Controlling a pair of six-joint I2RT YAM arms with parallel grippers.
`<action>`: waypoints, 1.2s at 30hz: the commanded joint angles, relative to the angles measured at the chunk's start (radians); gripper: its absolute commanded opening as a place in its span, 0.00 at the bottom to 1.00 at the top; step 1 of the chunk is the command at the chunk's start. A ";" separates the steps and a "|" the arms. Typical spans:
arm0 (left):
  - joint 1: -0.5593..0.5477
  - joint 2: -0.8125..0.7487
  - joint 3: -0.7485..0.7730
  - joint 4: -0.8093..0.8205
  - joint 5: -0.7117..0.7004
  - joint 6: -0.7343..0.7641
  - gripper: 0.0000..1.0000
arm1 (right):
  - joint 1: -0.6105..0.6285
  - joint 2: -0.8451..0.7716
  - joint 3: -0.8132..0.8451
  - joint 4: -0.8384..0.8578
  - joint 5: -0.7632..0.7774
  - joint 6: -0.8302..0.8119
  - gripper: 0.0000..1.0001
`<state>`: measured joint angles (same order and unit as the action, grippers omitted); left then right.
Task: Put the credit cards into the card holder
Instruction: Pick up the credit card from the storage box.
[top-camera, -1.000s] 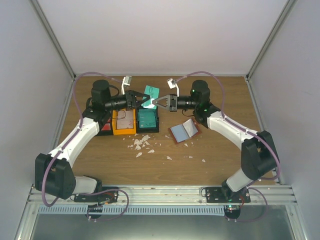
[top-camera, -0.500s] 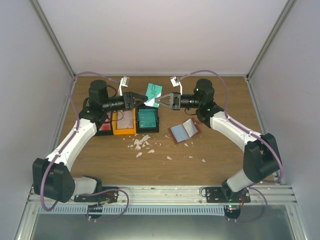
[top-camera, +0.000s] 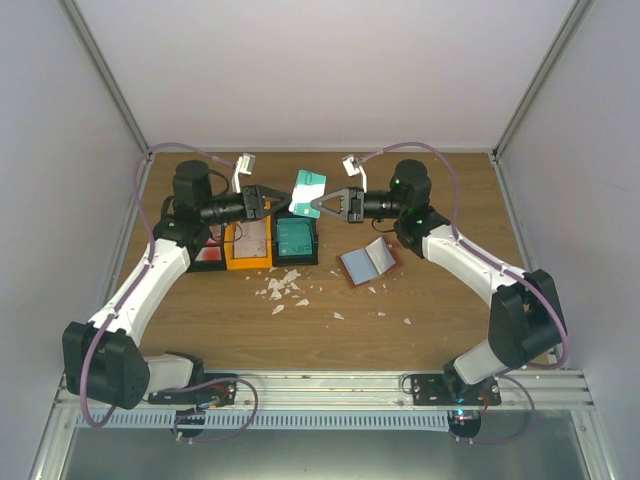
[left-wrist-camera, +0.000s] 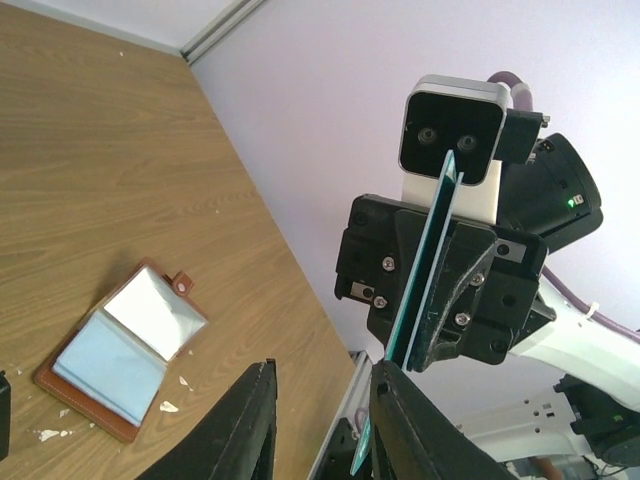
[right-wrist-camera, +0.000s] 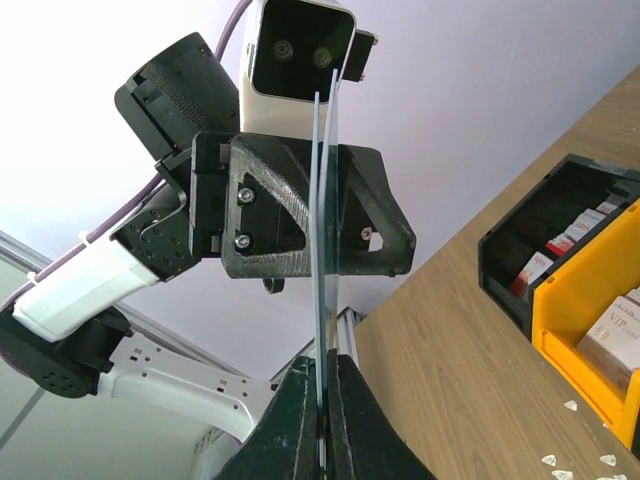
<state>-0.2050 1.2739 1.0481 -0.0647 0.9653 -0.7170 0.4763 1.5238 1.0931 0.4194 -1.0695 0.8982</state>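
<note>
Scraps (top-camera: 285, 288) of white stuff lie nearest on the table (top-camera: 470, 195), small and loose. Just past them, a bit to the right, the card holder (top-camera: 368, 262) lies open and flat with its pale pockets facing up. It looks soft and light, so I think it may slide or flap when a card is pushed in. Its brown rim looks like the best place to press it down. To its left sit the joined black and orange bins (top-camera: 247, 264), near but not touching it. Higher up and farther back, the teal credit card (top-camera: 308, 186) is in the air. The right gripper (right-wrist-camera: 322, 390) is pinched tight on one edge of the card, so most of the card sticks out free. The left gripper (left-wrist-camera: 322, 385) faces it with its jaws apart and holds nothing. The card looks thin, stiff, light and smooth, so it could slip or twist if it bumps something. A firm pinch near one end leaves the other end free to go into a pocket. Between the card and the holder the way down looks open. Far behind, the back wall (top-camera: 320, 70) is well apart from both arms.
</note>
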 joint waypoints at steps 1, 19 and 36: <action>0.001 -0.023 0.003 -0.016 -0.003 0.043 0.28 | 0.000 -0.025 -0.004 0.044 -0.053 0.007 0.00; -0.044 0.019 0.020 -0.026 0.144 0.120 0.21 | 0.024 0.029 0.037 0.000 -0.076 -0.004 0.01; 0.044 -0.023 0.030 -0.020 0.045 0.064 0.00 | -0.111 -0.049 -0.089 0.041 -0.094 0.013 0.01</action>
<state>-0.2333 1.2869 1.0618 -0.1135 1.0729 -0.6357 0.4541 1.5303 1.0470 0.4484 -1.1458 0.9131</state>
